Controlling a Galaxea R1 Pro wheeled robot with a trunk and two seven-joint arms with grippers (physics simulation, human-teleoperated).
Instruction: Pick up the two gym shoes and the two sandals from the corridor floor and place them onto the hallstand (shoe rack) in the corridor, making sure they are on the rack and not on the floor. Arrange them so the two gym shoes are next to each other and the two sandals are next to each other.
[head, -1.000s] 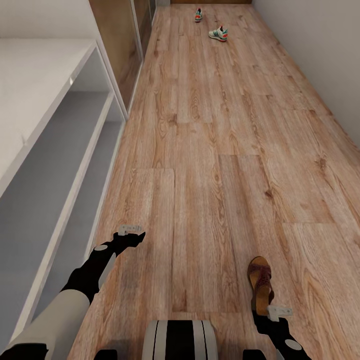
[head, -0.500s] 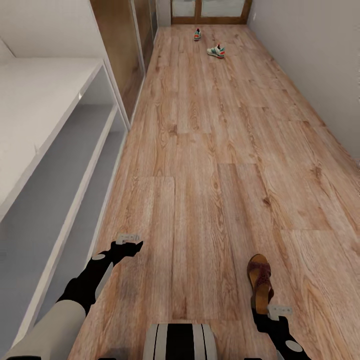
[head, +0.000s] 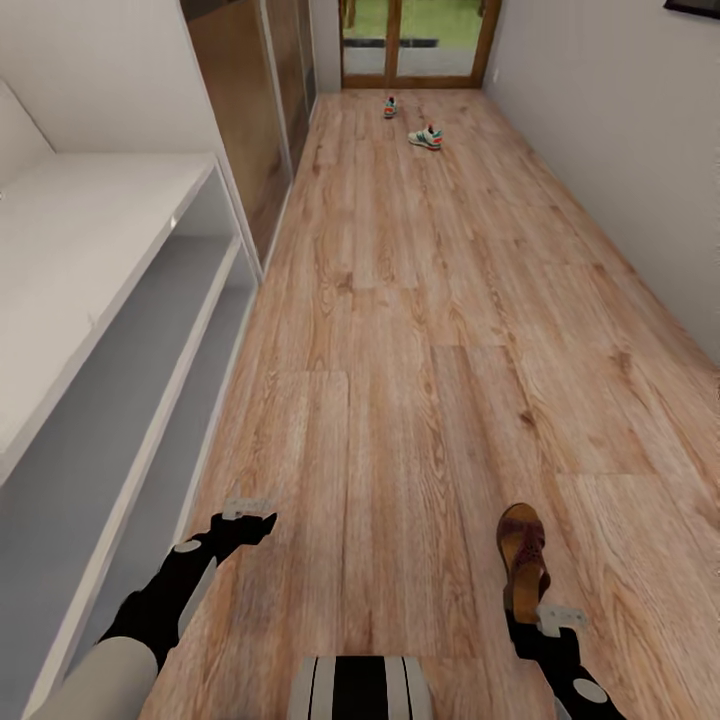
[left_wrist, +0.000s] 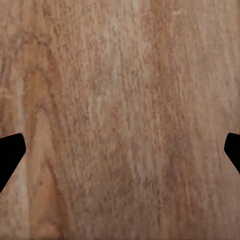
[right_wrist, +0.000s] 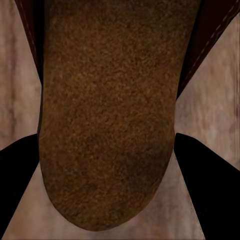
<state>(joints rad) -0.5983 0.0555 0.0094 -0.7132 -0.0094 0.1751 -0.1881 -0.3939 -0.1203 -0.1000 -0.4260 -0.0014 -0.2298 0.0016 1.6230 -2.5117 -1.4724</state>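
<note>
One dark brown sandal lies toe-forward over the corridor floor at the near right. My right gripper is at its heel. In the right wrist view the sandal's tan footbed sits between the two fingers, which press against its sides, so the right gripper is shut on it. My left gripper hovers open over bare planks beside the hallstand, and nothing lies between the fingers of the left gripper. Two gym shoes lie apart far down the corridor.
The hallstand's open shelves run along the left. Past it stand wooden sliding doors. A white wall bounds the right side, and a glazed door closes the far end. My base is at the bottom edge.
The head camera has tilted up, so the far door and more of the walls show. My right arm and the sandal keep about the same places relative to each other.
</note>
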